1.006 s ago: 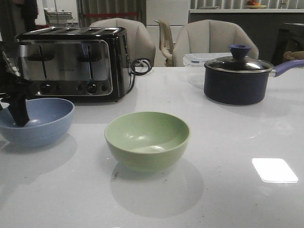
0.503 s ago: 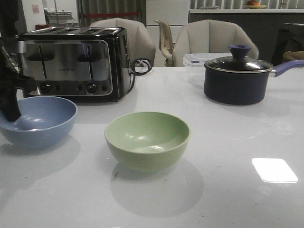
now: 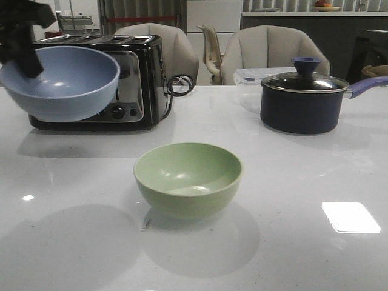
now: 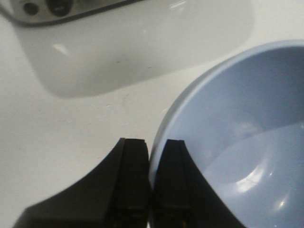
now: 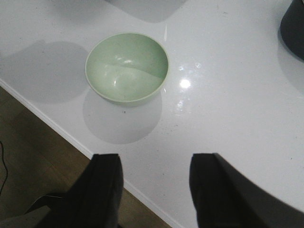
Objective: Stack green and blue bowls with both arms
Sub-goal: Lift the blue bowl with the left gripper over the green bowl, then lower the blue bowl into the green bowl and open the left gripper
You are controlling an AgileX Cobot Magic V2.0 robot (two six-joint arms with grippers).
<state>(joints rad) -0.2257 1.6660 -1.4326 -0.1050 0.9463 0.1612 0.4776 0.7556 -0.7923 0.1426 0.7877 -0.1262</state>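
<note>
Left end effector [image 4: 151, 156] pinched on rim of blue bowl [image 3: 60, 82], held tilted in the air before the toaster [image 3: 130, 79]. Green bowl [image 3: 188, 179] upright mid-desk [image 3: 291, 182]; right end effector [image 5: 154, 185] spread wide, holding nothing. No legible writing.

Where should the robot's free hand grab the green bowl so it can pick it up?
Probably by the rim. The green bowl sits upright and open on the table, with smooth round sides that give no hold. The open right gripper could come down from above, one finger inside the thin wall and one outside.
</note>
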